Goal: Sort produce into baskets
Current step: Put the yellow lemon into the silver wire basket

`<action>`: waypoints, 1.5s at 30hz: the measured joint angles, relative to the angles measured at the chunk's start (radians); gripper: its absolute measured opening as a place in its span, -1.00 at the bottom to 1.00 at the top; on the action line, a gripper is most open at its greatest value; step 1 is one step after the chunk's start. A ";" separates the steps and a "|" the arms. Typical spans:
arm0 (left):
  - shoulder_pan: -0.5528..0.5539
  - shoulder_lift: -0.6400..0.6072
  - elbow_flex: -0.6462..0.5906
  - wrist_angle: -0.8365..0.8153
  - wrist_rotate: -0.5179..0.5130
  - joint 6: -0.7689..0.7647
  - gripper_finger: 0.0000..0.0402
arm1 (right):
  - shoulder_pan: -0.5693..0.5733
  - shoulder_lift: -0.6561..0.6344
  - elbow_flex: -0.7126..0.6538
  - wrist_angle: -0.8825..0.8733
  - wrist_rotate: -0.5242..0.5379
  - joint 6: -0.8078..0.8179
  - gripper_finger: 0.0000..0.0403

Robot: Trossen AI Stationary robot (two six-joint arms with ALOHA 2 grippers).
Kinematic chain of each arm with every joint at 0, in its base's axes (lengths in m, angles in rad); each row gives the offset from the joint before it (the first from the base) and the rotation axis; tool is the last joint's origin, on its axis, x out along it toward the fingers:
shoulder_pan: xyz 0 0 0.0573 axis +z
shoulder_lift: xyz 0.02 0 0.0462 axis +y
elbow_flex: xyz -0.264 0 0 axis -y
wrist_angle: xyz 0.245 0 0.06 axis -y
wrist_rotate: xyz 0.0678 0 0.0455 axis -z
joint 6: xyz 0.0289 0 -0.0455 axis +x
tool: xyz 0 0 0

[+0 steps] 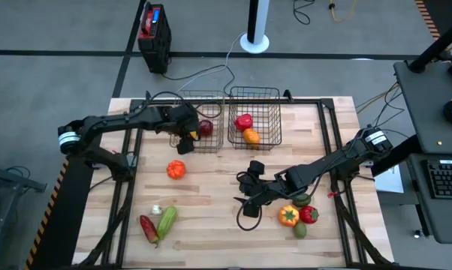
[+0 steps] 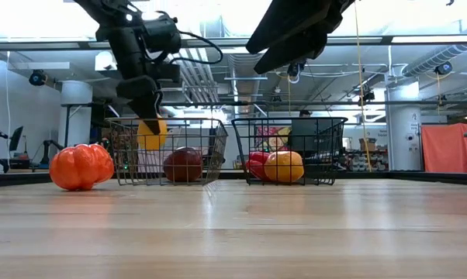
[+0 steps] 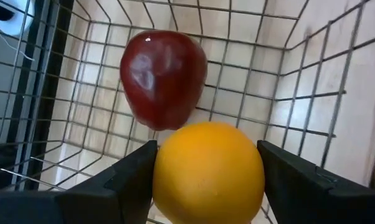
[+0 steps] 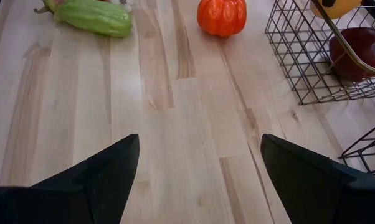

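The left gripper (image 3: 207,186) has its fingers (image 3: 128,180) clamped on an orange (image 3: 208,171), held above the left basket (image 1: 211,120) at the counter's (image 1: 211,187) 12 o'clock, over an apple (image 3: 164,78). The right gripper (image 4: 200,168), fingers wide and bare, hovers mid-counter. At 7 o'clock, the long green vegetable (image 1: 167,221) lies pointing 1 to 7.

Two black jointed arms, white wrist bands, black cables.

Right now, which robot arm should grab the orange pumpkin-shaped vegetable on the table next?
Right, probably. The right gripper is open and empty above bare table, facing the orange pumpkin-shaped vegetable. The left gripper is busy, holding a round orange fruit over the left wire basket.
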 joint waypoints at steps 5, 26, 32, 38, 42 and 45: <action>0.002 0.008 0.002 0.000 0.000 0.001 0.18 | 0.000 0.000 -0.002 0.000 0.000 -0.001 0.62; 0.103 0.008 0.002 0.040 0.057 0.060 0.18 | 0.000 0.000 -0.002 0.002 0.008 -0.001 0.62; 0.107 0.008 0.002 0.072 0.083 0.062 0.18 | 0.000 0.000 -0.002 0.003 0.023 -0.002 0.62; 0.107 0.044 0.002 0.052 0.083 0.037 0.18 | 0.000 0.000 -0.002 0.003 0.023 -0.009 0.62; 0.107 0.075 0.002 0.032 0.083 0.029 0.20 | 0.000 0.000 -0.002 0.002 0.023 -0.009 0.62; 0.107 0.088 0.002 0.034 0.083 0.027 0.22 | 0.000 0.000 -0.002 0.001 0.023 -0.009 0.62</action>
